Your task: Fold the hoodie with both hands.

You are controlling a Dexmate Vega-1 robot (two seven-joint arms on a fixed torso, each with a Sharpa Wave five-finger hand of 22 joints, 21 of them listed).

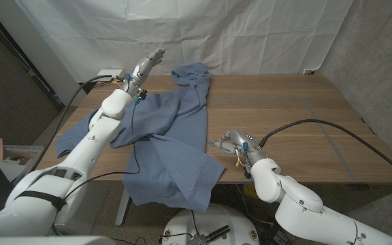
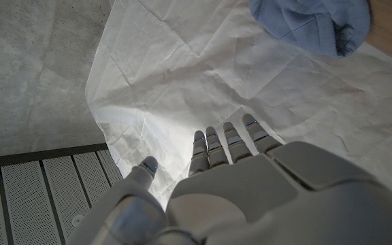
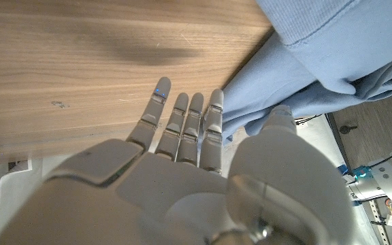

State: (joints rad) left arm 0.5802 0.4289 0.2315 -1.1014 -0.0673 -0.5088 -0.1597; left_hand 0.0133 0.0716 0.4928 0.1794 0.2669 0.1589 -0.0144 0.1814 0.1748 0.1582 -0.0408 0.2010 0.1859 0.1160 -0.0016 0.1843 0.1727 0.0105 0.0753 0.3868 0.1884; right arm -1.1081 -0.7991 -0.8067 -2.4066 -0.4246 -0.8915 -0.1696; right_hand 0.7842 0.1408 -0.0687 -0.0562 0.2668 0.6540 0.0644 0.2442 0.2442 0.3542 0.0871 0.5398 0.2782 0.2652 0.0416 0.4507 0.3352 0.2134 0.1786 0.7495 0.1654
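Hoodie (image 1: 172, 133) lay rumpled across desk (image 1: 284, 122), hem overhanging near edge. Left hand (image 1: 150, 62) raised, open, empty; right hand (image 1: 229, 141) open beside hem, likely poised to grasp.

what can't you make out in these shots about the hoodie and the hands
- Hoodie, head view: the lower part hangs over the table's front edge, so how far it drapes is hidden.
- Hoodie's left sleeve, head view: partly covered by the left arm.
- Right robot hand, head view: too small to tell whether it touches the cloth.
- Left robot hand, left wrist view: the hoodie is cut off by the frame edge.
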